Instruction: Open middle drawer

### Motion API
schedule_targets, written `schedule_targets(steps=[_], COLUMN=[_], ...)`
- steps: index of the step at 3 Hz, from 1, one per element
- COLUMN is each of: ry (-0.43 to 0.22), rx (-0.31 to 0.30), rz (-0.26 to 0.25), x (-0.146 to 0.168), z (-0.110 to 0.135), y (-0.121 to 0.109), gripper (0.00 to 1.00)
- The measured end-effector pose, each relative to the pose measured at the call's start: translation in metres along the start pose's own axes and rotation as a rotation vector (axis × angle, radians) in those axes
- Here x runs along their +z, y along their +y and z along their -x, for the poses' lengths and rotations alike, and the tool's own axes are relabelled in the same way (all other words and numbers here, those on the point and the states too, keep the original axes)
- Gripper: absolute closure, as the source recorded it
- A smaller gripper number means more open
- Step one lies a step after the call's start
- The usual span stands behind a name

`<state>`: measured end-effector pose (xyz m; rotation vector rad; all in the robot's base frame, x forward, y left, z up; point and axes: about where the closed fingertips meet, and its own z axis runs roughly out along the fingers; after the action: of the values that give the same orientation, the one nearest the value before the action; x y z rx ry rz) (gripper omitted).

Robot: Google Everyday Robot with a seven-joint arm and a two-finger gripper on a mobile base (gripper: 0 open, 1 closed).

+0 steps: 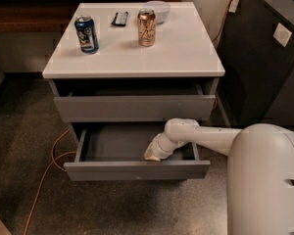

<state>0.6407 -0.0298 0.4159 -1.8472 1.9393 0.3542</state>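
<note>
The middle drawer (136, 170) is a flat grey handleless drawer. It stands pulled well out of the white-topped cabinet (186, 58), showing its shallow grey tray (112, 143). A tiny white speck shows near the lower centre of its front panel. My gripper (153, 155) reaches down into the tray and sits against the inner side of the front panel, right of centre. My white arm (210, 137) comes in from the right. The grey drawer front above (134, 107) sticks out only a little.
On the cabinet top stand a blue can (86, 34), a copper can (146, 27), a white bowl (157, 8) and a small dark snack bar. An orange cable (46, 168) lies on the floor at the left. A dark cabinet (264, 58) stands at the right.
</note>
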Motion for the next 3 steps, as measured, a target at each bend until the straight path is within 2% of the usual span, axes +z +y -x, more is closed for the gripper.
schedule_targets(steps=[2, 3], ry=[-0.031, -0.056], rx=[0.002, 0.023], rz=[0.044, 0.064], x=[0.001, 0.001], z=[0.009, 0.011], y=[0.026, 0.047], gripper=[1.00, 1.00])
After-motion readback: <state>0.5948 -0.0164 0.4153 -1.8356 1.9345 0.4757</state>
